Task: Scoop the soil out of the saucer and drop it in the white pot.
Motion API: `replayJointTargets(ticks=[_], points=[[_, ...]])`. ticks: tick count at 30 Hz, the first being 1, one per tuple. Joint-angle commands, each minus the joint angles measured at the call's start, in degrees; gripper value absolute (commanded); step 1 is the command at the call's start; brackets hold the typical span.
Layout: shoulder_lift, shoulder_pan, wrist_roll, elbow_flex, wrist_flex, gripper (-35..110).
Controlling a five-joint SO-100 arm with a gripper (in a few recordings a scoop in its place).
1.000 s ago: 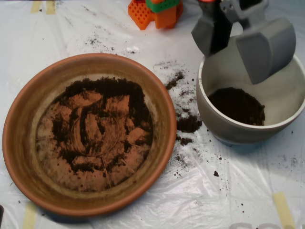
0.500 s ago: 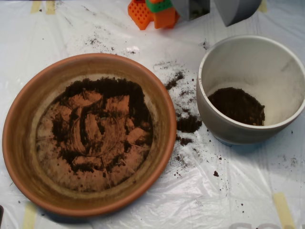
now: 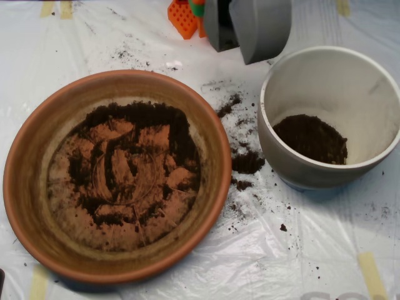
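The terracotta saucer (image 3: 34, 206) lies at the left, holding thin patches and clumps of dark soil (image 3: 134, 165) with bare clay between them. At the right stands the white pot (image 3: 278, 153), and a mound of soil (image 3: 310, 139) rests on its bottom. My grey scoop (image 3: 236, 53) hangs at the top centre, above the sheet between saucer and pot and just left of the pot's rim. Its two shells stand a little apart, and I see no soil in them.
Spilled soil (image 3: 247, 161) is scattered on the white plastic sheet between the saucer and the pot. An orange and green block (image 3: 186, 15) sits at the top edge, just left of the scoop. Tape strips mark the sheet's corners.
The scoop left its place over the pot, moved toward the top edge, and has now shifted left. The soil in the saucer and pot is unchanged.
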Motion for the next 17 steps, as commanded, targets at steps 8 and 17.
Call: replayJointTargets(ticks=[8, 17], points=[[15.2, 4.8, 2.7, 13.2, -6.4, 6], [23.2, -1.1, 4.8, 27.6, -11.8, 0]])
